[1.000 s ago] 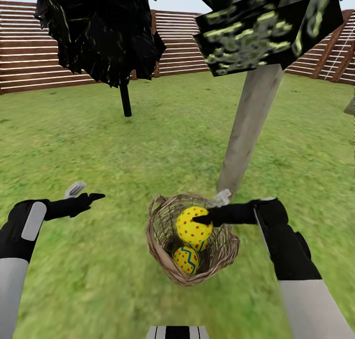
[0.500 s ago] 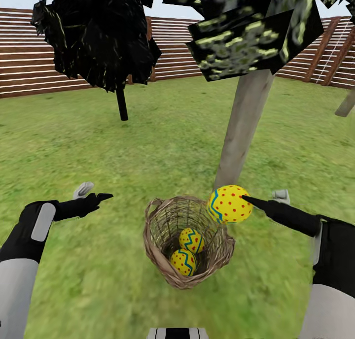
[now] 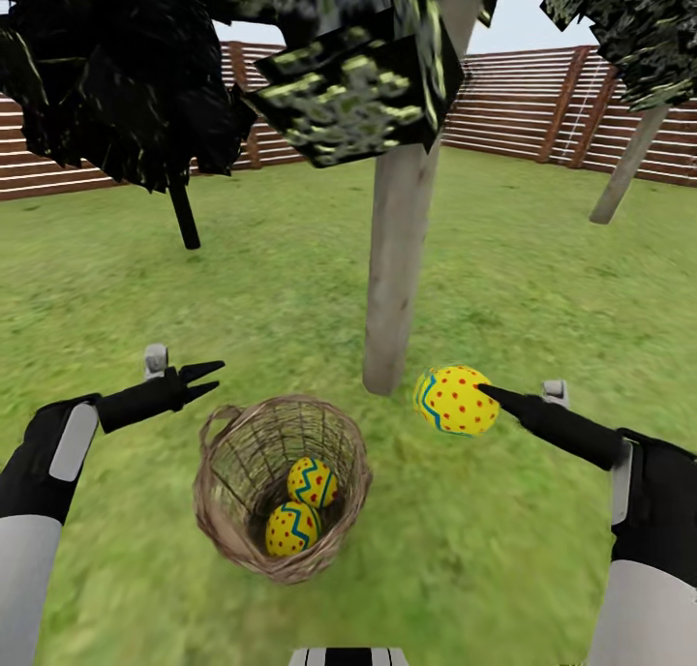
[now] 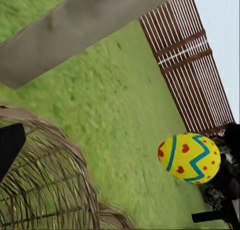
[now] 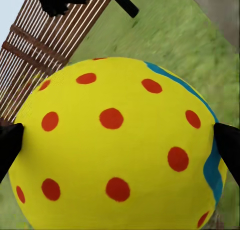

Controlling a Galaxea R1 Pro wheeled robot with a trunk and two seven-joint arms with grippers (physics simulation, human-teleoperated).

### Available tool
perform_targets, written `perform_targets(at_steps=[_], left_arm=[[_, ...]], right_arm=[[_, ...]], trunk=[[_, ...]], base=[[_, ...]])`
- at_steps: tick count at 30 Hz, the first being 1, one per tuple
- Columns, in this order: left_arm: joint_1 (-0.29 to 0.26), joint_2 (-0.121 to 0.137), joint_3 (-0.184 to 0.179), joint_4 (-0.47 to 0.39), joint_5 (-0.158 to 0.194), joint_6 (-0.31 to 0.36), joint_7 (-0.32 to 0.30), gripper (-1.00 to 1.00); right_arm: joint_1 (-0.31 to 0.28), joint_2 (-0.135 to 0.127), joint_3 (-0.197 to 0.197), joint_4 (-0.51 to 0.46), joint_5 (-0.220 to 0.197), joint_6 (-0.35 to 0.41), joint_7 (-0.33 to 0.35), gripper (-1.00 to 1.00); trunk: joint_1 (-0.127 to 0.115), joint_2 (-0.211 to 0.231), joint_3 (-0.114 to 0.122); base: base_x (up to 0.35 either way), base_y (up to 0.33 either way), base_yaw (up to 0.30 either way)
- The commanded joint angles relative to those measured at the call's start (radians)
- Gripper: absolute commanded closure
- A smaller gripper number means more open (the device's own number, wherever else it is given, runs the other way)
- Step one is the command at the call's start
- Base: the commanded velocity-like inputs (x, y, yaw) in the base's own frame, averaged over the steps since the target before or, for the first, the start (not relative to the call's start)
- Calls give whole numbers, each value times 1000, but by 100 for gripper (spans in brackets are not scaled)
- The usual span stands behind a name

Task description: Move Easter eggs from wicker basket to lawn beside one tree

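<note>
While the left hand (image 3: 205,378) hangs empty and parted, the right hand (image 3: 484,395) grips an egg (image 3: 455,400) beside the trunk (image 3: 395,279).

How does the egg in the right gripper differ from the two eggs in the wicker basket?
The held egg is clamped in the right gripper above the lawn; the two basket eggs lie inside the wicker basket, ungripped. The held one shows mainly red dots; the basket eggs show blue zigzags. All are yellow.

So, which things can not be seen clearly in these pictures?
- Head view: the two Easter eggs in the wicker basket; the nearer one hides a little of the other.
- Right wrist view: the right tool's fingers, cut off by the picture's edges, except the tips.
- Left wrist view: the tree trunk, cut by the picture's edges.
</note>
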State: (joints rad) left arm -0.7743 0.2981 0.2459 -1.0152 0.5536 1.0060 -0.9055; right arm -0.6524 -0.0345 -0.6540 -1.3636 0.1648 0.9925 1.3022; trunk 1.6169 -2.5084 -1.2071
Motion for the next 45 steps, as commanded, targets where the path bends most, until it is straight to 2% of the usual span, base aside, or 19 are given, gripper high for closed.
perform_targets(at_steps=[1,4,6,8,11,12,15,17,20,22,24,26,29,30,32,35,39,43,45], left_arm=[[-1,1,1,0,-4,3,-11,-100],[0,1,0,2,-4,5,-19,-100],[4,1,0,8,-3,6,-32,-100],[8,0,-1,7,-3,6,-53,-100],[9,1,-1,3,-3,6,-89,-100],[9,1,-1,3,-3,6,-94,-100],[9,5,-1,3,-3,6,-107,-100],[14,28,0,5,-3,6,-171,-100],[33,51,1,8,-3,5,-229,-100],[34,63,2,11,-3,5,-235,-100],[36,68,5,11,-3,5,-236,-100],[36,78,6,12,-2,5,-236,-100],[47,89,17,12,-3,5,-236,-100],[48,97,22,13,-3,5,-236,-100],[49,116,31,44,-2,5,-238,-100],[50,132,80,83,-2,4,-240,-100],[50,143,89,88,-3,3,-240,-100],[50,156,90,89,-2,5,-240,-100],[50,158,91,89,-1,5,-240,-100]], right_arm=[[-1,1,0,-1,12,6,-55,100],[-1,2,7,-2,11,-8,-252,100],[-1,18,49,4,11,-80,-354,100],[-1,46,130,6,13,-154,-481,100],[-1,96,286,50,13,-262,-747,100],[-1,101,344,94,13,-304,-820,100],[-1,104,450,196,11,-438,-1001,100],[-1,105,520,241,10,-476,-1117,100],[-1,105,553,276,11,-494,-1162,100],[-1,104,556,302,13,-499,-1183,100],[-1,105,568,351,13,-557,-1234,100],[-1,104,653,430,14,-659,-1312,100],[-1,104,770,500,12,-728,-1424,100],[-1,104,782,510,12,-739,-1432,100],[-1,104,793,524,11,-750,-1437,100],[-1,105,796,531,10,-754,-1439,100],[-1,108,799,573,14,-807,-1441,100],[-31,121,807,800,15,-890,-1496,100],[-118,133,807,932,6,-915,-1525,100]], trunk=[[0,0,0],[0,0,4],[0,0,4],[0,0,4],[0,0,4],[0,0,4],[0,0,4],[0,0,4],[0,0,4],[0,0,4],[0,0,4],[0,0,4],[0,0,5],[0,0,5],[0,0,6],[0,-1,2],[2,-1,-14],[4,-2,-29],[5,-3,-37]], base=[[80,-331,-214],[49,-333,-186],[5,-276,-35],[1,-67,101],[-84,-203,260],[-63,-307,285],[-18,-324,287],[-2,-332,288],[0,-333,288],[0,-328,289],[0,-312,289],[0,-142,288],[0,-22,288],[0,-3,288],[0,-1,248],[0,0,45],[0,0,3],[0,0,0],[0,0,0]])
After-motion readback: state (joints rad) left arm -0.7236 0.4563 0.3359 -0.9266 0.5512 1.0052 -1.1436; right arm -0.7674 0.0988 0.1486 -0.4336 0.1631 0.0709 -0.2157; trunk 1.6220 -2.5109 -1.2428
